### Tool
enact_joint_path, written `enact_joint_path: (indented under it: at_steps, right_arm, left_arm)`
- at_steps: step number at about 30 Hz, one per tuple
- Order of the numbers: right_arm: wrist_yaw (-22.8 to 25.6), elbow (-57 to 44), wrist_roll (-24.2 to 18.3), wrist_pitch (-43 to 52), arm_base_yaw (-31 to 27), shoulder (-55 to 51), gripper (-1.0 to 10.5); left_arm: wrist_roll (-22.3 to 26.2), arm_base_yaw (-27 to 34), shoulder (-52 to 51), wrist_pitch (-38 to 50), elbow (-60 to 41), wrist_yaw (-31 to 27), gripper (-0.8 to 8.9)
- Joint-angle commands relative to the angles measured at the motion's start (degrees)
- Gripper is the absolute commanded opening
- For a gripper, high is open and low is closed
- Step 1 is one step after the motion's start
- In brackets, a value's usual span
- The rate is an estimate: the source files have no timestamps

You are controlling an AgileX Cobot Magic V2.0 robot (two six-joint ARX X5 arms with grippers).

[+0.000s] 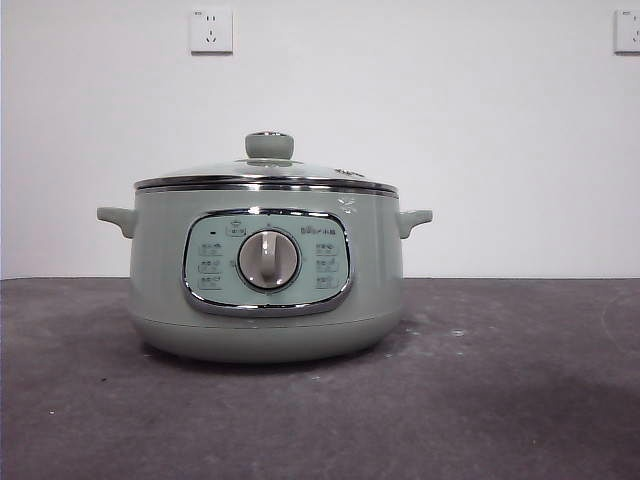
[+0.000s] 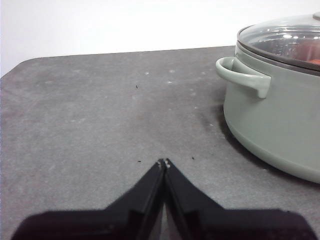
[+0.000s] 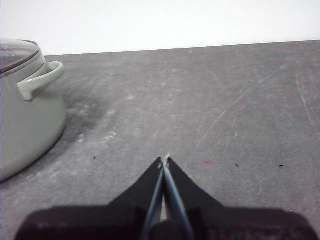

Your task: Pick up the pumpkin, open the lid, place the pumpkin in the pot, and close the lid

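Pot (image 1: 266,285) is seen standing upright on the dark grey desk (image 1: 520,400), slightly left of centre in the front view, control panel (image 1: 267,262) and silver dial (image 1: 268,260) turned toward the camera. Its two side handles (image 1: 116,218) are stuck out left and right, so the wide axis is laid across the view. Lid (image 1: 266,172) is seated flat on the rim, closed, knob (image 1: 269,146) pointed straight up.

Nothing is placed around the pot on the desk; only specks and pale scuff marks are seen on the surface. Two wall sockets (image 1: 211,30) are mounted on the white wall behind, the right one cut off by the frame edge.

Pumpkin: not seen on the desk in any view. An orange-red blur (image 2: 307,52) is seen through the glass in the left wrist view, inside the pot; shape and stem direction cannot be made out because of glare and the frame edge.

Left hand (image 2: 164,163) is held low over bare desk, jaws pressed together, nothing pinched, well apart from the pot's handle. Right hand (image 3: 164,160) is likewise pressed together and empty, over bare desk on the pot's other side, well apart from it. Neither hand is shown in the front view. The pot is cut off in both wrist views.
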Motion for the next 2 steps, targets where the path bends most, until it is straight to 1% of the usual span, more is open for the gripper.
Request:
enact_joint_path:
  at_steps: [1, 2]
  right_arm:
    - [0.13, -0.52, 0.52, -0.42, 0.13, -0.20, 0.0]
    - [0.13, -0.52, 0.52, -0.42, 0.13, -0.20, 0.0]
  left_arm:
    - [-0.37, 0.17, -0.20, -0.11, -0.85, -0.11, -0.04]
    - [-0.37, 0.20, -0.20, -0.11, -0.85, -0.11, -0.04]
